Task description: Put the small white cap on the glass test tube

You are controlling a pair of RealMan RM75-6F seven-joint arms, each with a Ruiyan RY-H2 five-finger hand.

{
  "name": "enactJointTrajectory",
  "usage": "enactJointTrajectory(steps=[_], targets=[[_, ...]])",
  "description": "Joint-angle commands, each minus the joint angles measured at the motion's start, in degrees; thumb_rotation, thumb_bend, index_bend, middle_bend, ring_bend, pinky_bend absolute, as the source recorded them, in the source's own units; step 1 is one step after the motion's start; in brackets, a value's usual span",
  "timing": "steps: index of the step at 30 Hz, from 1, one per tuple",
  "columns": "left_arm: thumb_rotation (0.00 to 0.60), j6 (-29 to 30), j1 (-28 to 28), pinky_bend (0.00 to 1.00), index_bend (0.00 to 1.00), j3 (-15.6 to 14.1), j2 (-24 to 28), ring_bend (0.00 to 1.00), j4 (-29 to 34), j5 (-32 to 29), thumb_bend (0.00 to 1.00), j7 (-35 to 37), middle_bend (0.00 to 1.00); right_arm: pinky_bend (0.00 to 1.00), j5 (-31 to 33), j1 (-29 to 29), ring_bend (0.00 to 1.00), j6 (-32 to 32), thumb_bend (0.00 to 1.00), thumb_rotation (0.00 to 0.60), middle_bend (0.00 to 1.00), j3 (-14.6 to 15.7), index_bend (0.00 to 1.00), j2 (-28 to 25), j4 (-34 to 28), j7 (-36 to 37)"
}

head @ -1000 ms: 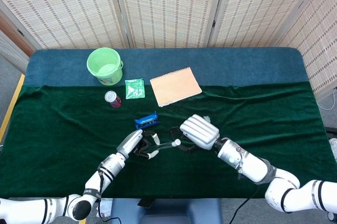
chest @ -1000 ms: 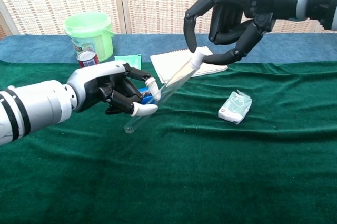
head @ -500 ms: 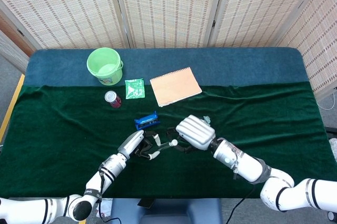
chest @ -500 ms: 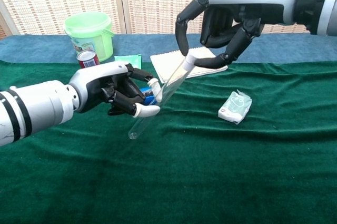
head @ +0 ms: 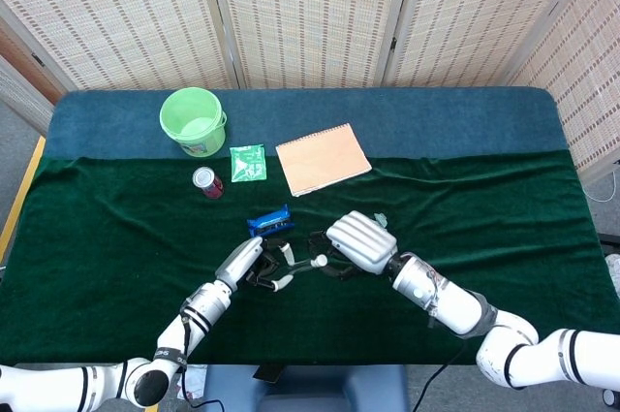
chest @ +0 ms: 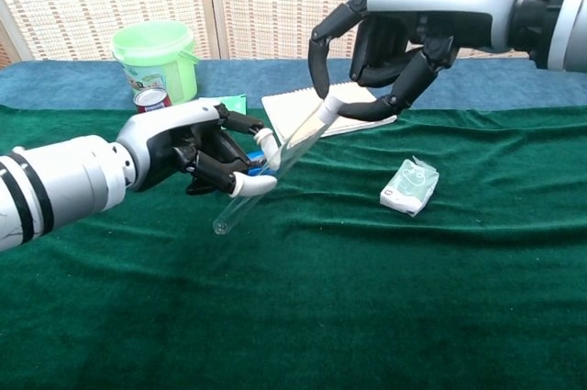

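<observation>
The left hand [chest: 197, 156] grips a clear glass test tube [chest: 266, 172], slender and cylindrical, its fingers clamped round the middle; the tube slants with its rounded closed end low and near-left, clear of the surface [chest: 367, 298]. The right hand [chest: 385, 60] pinches the small white cap [chest: 330, 107] between thumb and fingertip at the tube's upper, far-right end; cap and tube mouth are touching. The surface is draped in dark green velvet-like cloth, creased. On it: a crumpled white-and-green packet [chest: 410, 186] to the right, a spiral notebook [head: 323, 159] with tan cover, a round light-green plastic bucket [chest: 156, 55], a red can [chest: 152, 100] just beside it.
</observation>
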State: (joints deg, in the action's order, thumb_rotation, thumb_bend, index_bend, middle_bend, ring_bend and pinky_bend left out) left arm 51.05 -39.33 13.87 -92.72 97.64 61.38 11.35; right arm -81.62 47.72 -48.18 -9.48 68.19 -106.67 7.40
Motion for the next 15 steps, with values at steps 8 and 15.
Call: enactJointTrajectory(steps=[8, 15], targets=[[0.6, 1.4, 0.3, 0.92, 0.78, 0.1, -0.5, 0.94, -0.5, 1.8, 0.61, 0.7, 1.0, 1.0, -0.7, 0.6, 1.0, 1.0, 0.62, 0.6, 0.99, -0.1, 0.74, 1.4, 1.5, 5.9], [0.6, 2.0, 0.8, 0.92, 0.78, 0.1, -0.4, 0.93, -0.7, 2.8, 0.61, 1.5, 1.0, 1.0, -0.1, 1.3, 1.0, 2.1, 0.62, 0.6, 0.99, -0.3, 0.74, 1.9, 2.4, 7.8]])
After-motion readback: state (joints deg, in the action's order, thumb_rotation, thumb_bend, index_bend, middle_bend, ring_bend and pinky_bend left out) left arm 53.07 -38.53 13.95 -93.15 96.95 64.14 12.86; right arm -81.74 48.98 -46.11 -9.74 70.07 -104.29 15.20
